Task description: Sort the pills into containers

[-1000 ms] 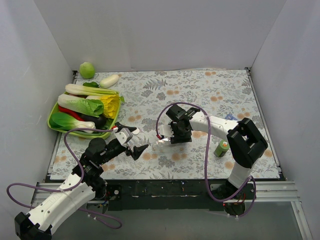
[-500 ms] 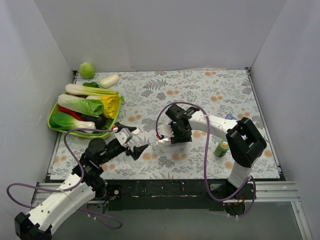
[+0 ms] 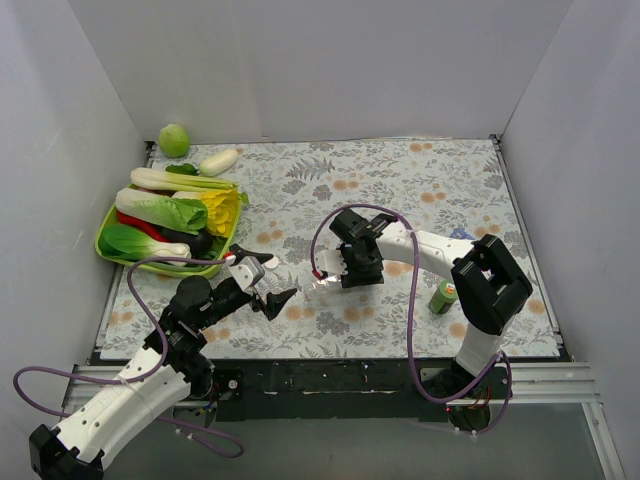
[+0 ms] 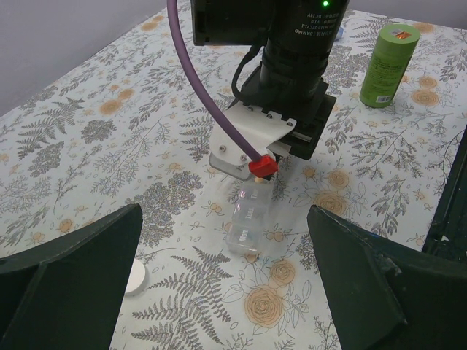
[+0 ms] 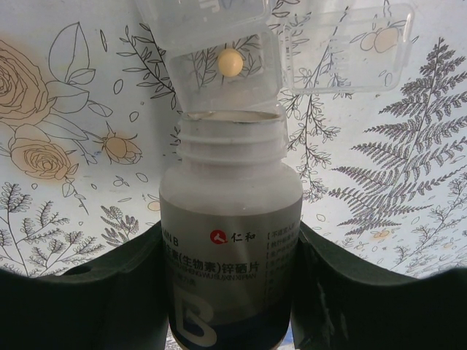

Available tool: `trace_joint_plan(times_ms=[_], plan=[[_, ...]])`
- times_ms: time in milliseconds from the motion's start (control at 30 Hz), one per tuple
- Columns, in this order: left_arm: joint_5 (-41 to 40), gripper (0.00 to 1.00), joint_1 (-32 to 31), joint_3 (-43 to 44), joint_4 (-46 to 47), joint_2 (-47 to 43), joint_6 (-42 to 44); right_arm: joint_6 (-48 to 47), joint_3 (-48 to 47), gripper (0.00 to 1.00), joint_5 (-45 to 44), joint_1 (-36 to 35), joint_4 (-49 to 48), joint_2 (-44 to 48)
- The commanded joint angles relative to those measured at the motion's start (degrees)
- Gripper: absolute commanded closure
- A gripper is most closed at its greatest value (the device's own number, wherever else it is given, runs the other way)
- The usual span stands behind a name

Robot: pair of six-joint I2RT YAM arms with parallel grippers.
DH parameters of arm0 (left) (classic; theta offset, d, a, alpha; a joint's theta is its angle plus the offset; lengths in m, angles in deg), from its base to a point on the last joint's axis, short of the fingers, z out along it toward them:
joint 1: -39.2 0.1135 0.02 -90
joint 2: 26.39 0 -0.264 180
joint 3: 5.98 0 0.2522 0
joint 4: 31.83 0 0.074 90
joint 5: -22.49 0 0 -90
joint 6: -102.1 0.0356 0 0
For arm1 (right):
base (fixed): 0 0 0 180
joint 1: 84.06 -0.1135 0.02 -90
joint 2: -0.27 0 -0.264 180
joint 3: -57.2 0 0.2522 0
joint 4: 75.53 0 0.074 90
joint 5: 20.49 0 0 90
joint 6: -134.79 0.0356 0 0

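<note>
Right wrist view alone: you see a pill bottle (image 5: 230, 219) with its cap off. Its open neck points at the clear pill-box strip (image 5: 271, 73). One round yellow pill (image 5: 230, 63) lies in the compartment just past the bottle's mouth, and the strip's lids are flipped open. You cannot tell whether the mouth touches the strip.
Left wrist view alone: you face the right tool head-on, with a purple cable (image 4: 197, 80) looping over it. Only a glassy clear shape shows below it. A white round cap (image 4: 135, 277) lies flat on the floral counter (image 4: 87, 131). A green bottle (image 4: 390, 64) stands upright well behind.
Top view alone: a green tray (image 3: 100, 240) of vegetables sits at the far left. The strip is too small to make out there.
Writing: the pill bottle's label carries a red mark, the characters 仁和, a large white B and more Chinese print. The green bottle's print is too small to read.
Right tool (image 5: 230, 240): its dark fingers (image 5: 95, 299) are clamped on the pill bottle's sides.
Left tool (image 4: 225, 219): its fingers are spread wide and hold nothing.
Right arm: it folds at the elbow and reaches left to mid-counter, with the tool low.
Left arm: it stretches from the near-left base, and its tool aims at the right tool, near but apart.
</note>
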Motion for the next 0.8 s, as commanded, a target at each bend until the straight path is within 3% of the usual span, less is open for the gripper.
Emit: trace_joint_plan(times_ms=[0,767], plan=[[0.54,0.02,0.17,-0.48,0.92,-0.47,0.64,-0.30,-2.22,0.97,-0.85,-0.48,2.46,-0.72],[0.63,0.02,0.17,-0.48,0.84,-0.73,0.73,-0.22,-2.84,0.97,-2.17,-1.09,3.51,-1.34]])
